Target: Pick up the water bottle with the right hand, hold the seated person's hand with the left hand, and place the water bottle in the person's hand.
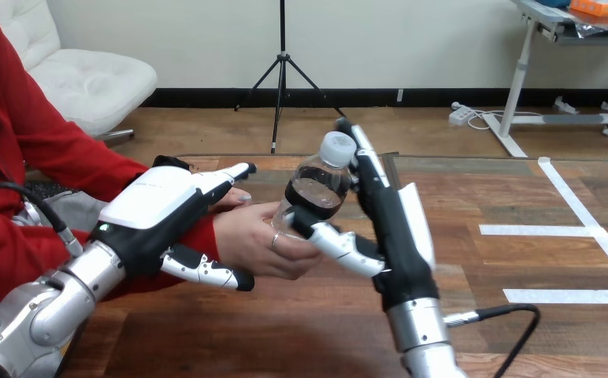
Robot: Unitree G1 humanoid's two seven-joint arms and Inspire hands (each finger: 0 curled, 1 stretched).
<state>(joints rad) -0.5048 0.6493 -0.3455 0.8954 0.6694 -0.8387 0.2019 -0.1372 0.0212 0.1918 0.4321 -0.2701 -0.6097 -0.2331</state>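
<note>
The clear water bottle, with a white cap and a dark band, stands tilted above the table's middle. My right hand is shut on it, with the thumb across its front and the fingers upright behind it. The person's hand reaches in from the left and cups the bottle's lower part. My left hand lies over the person's red-sleeved wrist. Its fingers reach past the wrist's far side and its thumb stands out nearly straight on the near side, not clasping the wrist.
The wooden table runs across the view. White tape lines mark its right part. A black cable loops beside my right forearm.
</note>
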